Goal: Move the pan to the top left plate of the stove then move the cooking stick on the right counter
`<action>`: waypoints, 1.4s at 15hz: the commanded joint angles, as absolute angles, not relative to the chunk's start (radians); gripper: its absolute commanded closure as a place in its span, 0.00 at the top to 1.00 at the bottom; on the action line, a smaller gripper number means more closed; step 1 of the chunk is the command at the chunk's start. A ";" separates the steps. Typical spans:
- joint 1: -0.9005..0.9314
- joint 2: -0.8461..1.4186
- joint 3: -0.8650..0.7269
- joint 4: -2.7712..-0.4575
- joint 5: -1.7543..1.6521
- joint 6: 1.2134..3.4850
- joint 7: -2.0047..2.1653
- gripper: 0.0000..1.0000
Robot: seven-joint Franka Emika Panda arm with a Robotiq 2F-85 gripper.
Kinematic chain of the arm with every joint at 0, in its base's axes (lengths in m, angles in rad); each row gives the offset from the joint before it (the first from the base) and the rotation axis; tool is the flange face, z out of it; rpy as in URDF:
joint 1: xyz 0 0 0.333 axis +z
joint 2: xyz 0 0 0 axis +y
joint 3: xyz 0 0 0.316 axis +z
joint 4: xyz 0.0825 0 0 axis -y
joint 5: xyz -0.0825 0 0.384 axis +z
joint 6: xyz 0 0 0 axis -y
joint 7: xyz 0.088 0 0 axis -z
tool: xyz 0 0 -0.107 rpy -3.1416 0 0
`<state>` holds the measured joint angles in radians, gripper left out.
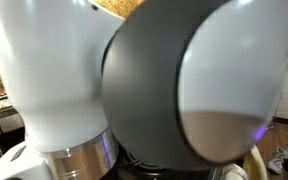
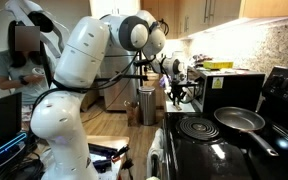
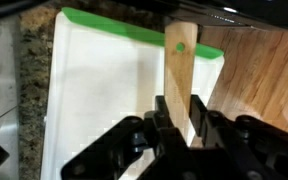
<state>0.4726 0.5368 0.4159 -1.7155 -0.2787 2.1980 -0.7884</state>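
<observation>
The hand is clenched on the wooden spoon, holding it over the white cutting board, probably to set it down; the pan sits on the stove.

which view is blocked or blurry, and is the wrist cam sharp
An exterior view is nearly filled by the arm, close and soft; in an exterior view the pan is clear; in the wrist view the cooking stick is sharp, the pincer dark.

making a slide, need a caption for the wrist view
Gripper shut on the cooking stick over a white, green-edged cutting board, with a speckled countertop alongside.
</observation>
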 commanded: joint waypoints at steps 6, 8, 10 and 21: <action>0.482 0.627 0.418 -1.656 -0.247 2.158 -0.776 0.07; 0.485 0.644 0.416 -1.642 -0.247 2.162 -0.769 0.07; 0.490 0.658 0.415 -1.629 -0.251 2.155 -0.771 0.07; 0.501 0.650 0.379 -1.574 -0.270 2.054 -0.732 0.96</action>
